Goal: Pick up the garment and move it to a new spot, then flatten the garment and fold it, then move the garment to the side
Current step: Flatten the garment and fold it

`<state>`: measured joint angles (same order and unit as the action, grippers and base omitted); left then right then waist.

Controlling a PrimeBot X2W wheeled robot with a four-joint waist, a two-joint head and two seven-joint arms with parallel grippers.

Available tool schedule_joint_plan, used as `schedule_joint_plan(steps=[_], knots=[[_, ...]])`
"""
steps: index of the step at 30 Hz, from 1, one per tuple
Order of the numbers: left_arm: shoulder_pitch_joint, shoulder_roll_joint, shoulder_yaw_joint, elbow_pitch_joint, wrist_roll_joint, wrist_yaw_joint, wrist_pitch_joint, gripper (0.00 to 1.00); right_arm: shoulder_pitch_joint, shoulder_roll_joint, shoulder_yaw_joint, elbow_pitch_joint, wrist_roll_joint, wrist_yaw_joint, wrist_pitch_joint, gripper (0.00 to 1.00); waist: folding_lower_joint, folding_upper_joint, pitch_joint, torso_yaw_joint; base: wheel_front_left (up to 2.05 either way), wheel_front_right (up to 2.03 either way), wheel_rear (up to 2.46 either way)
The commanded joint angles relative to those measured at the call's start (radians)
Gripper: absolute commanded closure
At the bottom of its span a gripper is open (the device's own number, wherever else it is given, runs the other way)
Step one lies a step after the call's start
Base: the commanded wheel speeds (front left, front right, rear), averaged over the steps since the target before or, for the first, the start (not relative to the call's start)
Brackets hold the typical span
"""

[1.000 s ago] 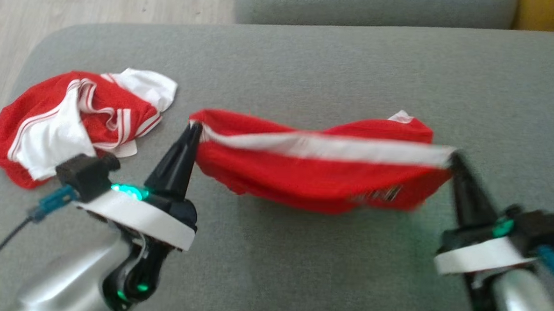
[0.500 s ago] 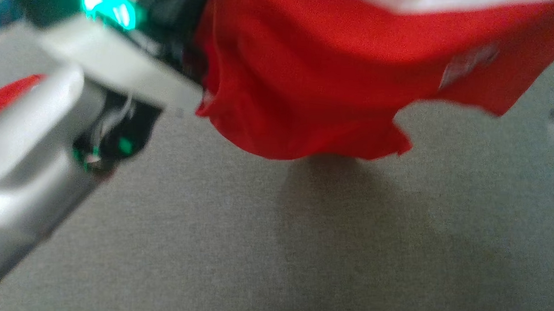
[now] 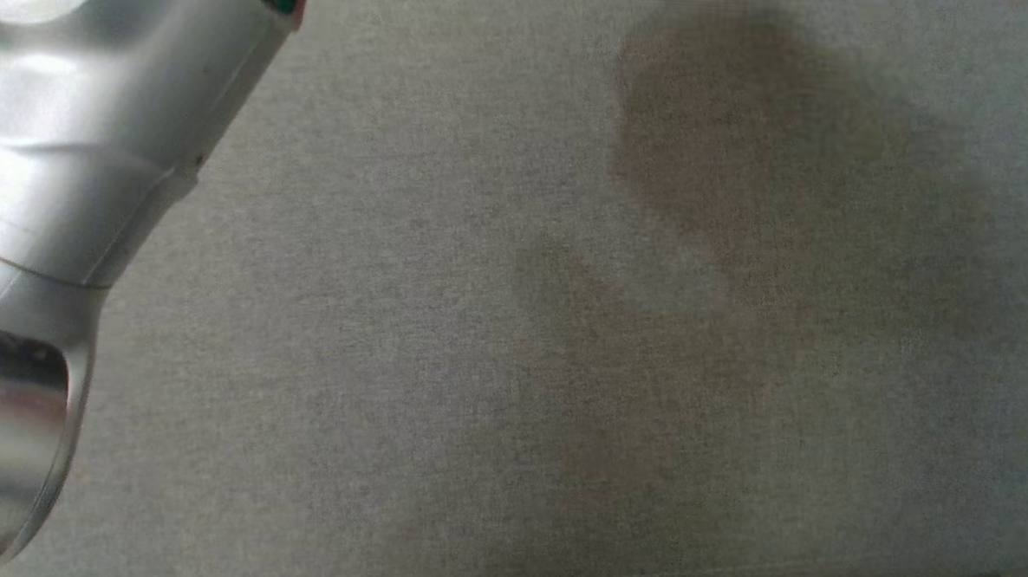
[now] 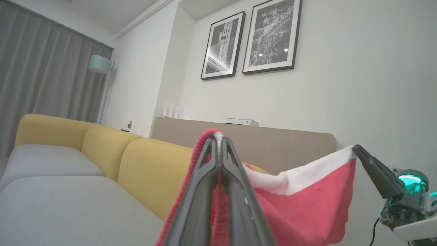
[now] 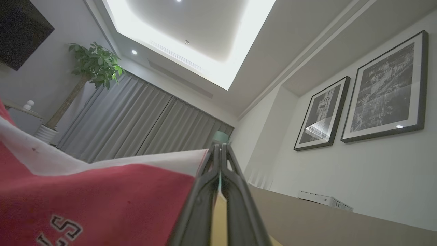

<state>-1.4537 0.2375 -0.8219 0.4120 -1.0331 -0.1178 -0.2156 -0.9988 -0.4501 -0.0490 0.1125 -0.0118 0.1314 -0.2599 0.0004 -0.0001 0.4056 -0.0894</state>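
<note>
I saw the left gripper (image 4: 218,139) pinching one end of the red white-banded cloth (image 4: 307,208), the right gripper (image 5: 218,147) clamped on the other, cloth sagging between them

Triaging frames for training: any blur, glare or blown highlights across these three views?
Head view: soft throughout, with broad dim shadows on the grey cushion and glare on the pale forearm. Left wrist view: evenly lit and sharp; the framed prints catch small light reflections. Right wrist view: the ceiling light is blown out and the red cloth sits in shade.
</note>
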Motion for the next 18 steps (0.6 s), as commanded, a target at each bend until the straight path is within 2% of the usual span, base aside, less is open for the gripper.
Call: schedule_joint_plan(steps=[1,5,8,10,12,13,18], knots=[[-0.030,0.032,0.042,-0.016,-0.003,-0.007,-0.014,1.00,0.005,-0.009,-0.011,-0.049,-0.004,-0.001,-0.002,1.00,-0.0004,0.0001,0.019,-0.011,0.00,0.00,0.00],[0.083,0.079,0.016,-0.073,-0.009,-0.012,-0.038,1.00,0.112,0.012,-0.037,-0.130,0.012,-0.001,-0.002,1.00,-0.0004,0.0001,0.026,-0.010,0.00,0.00,0.00],[0.238,0.144,-0.033,-0.141,0.022,-0.012,-0.044,1.00,0.261,0.040,-0.043,-0.181,0.019,-0.001,-0.002,1.00,-0.0004,0.0001,0.014,-0.007,0.00,0.00,0.00],[0.369,0.168,-0.033,-0.186,0.044,-0.012,-0.045,1.00,0.376,0.069,-0.055,-0.214,0.024,-0.001,-0.002,1.00,-0.0004,0.0001,0.003,-0.004,0.00,0.00,0.00],[0.519,0.179,-0.010,-0.232,0.075,-0.013,-0.046,1.00,0.496,0.109,-0.075,-0.250,0.029,-0.001,-0.002,1.00,-0.0004,0.0001,-0.013,-0.002,0.00,0.00,0.00],[0.519,0.179,-0.010,-0.232,0.075,-0.013,-0.046,1.00,0.496,0.109,-0.075,-0.250,0.029,-0.001,-0.002,1.00,-0.0004,0.0001,-0.013,-0.002,0.00,0.00,0.00],[0.874,0.171,0.055,-0.348,0.155,-0.012,-0.046,1.00,0.775,0.205,-0.138,-0.356,0.031,-0.001,-0.002,1.00,-0.0004,0.0001,-0.066,0.003,0.00,0.00,0.00]])
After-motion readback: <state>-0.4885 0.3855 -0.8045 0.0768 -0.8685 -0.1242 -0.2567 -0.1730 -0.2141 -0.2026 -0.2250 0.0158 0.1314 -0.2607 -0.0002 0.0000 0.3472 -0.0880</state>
